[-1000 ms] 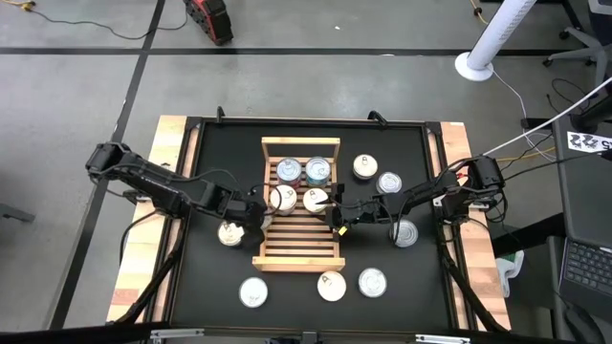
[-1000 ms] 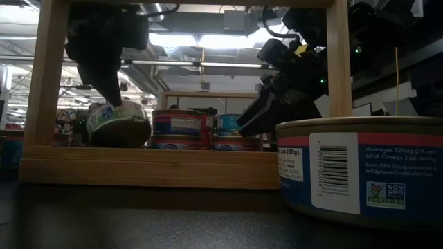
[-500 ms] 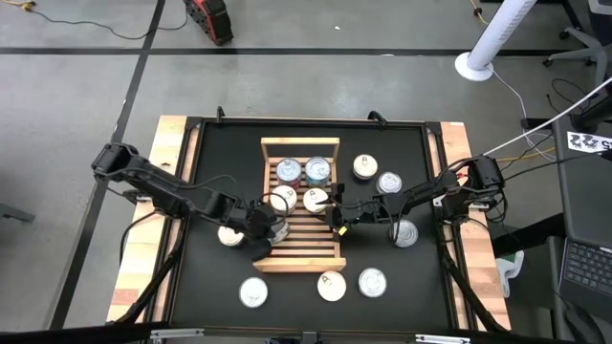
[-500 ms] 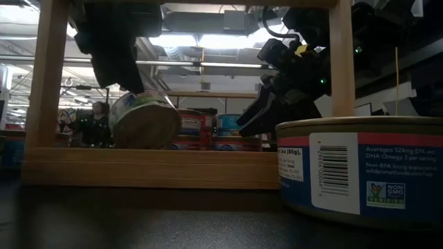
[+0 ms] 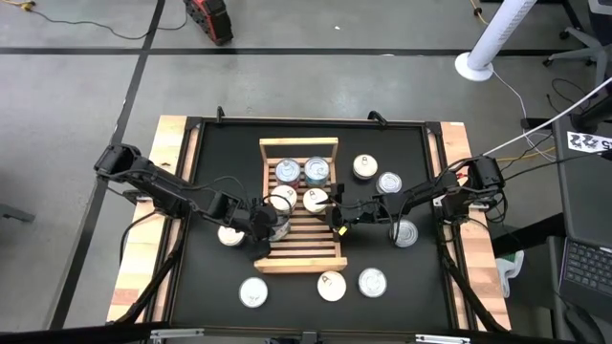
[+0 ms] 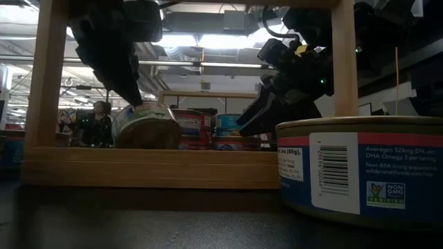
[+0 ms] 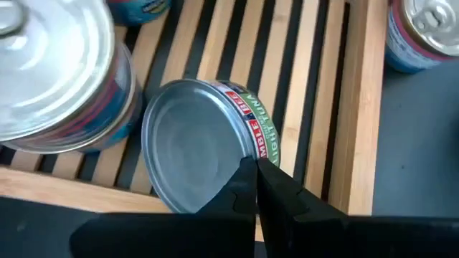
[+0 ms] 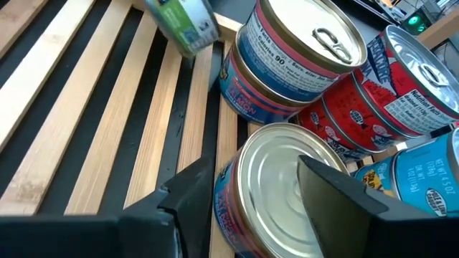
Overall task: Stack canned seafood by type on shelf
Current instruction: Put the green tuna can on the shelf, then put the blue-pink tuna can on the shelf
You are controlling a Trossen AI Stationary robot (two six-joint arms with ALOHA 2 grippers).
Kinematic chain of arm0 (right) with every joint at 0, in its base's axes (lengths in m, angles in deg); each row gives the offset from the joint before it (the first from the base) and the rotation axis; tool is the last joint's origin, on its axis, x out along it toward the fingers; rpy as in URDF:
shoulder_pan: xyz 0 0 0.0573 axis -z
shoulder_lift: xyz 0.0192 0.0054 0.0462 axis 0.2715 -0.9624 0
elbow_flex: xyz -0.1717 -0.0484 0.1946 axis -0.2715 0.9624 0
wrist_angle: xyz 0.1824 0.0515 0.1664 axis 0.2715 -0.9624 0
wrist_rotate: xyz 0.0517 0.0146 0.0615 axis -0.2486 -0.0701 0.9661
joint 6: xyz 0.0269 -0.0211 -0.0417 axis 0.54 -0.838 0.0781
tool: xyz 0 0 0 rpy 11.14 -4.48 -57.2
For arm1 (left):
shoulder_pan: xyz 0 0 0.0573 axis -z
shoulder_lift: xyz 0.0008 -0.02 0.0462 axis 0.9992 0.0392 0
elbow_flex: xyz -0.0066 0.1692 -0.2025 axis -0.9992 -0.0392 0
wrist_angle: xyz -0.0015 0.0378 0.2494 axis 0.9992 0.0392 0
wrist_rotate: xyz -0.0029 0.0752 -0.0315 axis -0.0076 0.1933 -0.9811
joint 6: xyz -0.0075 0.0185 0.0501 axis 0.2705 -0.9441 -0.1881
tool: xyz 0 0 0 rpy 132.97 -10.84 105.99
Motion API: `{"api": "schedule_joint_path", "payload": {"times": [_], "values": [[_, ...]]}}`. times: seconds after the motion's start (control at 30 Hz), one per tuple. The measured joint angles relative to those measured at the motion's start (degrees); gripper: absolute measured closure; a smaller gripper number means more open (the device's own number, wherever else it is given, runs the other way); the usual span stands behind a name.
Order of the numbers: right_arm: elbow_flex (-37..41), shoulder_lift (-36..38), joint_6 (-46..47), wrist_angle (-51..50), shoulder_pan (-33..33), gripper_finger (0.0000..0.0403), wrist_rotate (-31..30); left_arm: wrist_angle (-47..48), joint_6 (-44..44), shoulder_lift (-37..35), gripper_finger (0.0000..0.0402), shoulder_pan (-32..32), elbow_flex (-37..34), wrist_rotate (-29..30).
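placing step: left gripper (image 5: 271, 227) pressed together, nudging green-labelled tin (image 7: 208, 143), tilted, at shelf (image 5: 330, 258) left edge. right gripper (image 8: 251, 190) spread around pink-labelled tin (image 8: 269, 186) by right rail. next: seat tin flat, likely.

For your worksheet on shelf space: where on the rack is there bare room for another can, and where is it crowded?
Free: the rack's near slats, from the grippers to its front rail. Crowded: the far half, holding four cans, with a green-labelled can tilted beside them.
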Motion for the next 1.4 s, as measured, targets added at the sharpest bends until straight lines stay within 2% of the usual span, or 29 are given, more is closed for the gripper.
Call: {"api": "schedule_joint_path", "payload": {"times": [0.43, 0.73, 0.9, 1.13, 1.4], "values": [[0.00, 0.02, -0.01, 0.01, 0.00, 0.0198, 0.00, -0.44, -3.92, 0.08, 0.0394, -0.33, -0.42, -0.15], [0.00, 0.02, -0.01, 0.01, 0.00, 0.0198, 0.00, -0.49, -4.24, 0.00, 0.0293, -1.29, -0.43, -0.26], [0.00, 0.62, -0.01, -0.15, 0.00, 0.0198, -0.04, -0.41, -6.40, -0.89, 0.0265, -1.35, 0.23, -0.15], [-0.02, 5.83, 0.00, -4.25, 0.00, 0.0198, 0.00, -0.09, -6.39, -2.70, 0.0263, -1.36, 2.27, 0.05], [-0.02, 15.83, 0.00, -17.71, 0.00, 0.0198, -0.17, -0.22, -6.46, -7.34, 0.0263, -1.77, 2.92, 0.04]]}}
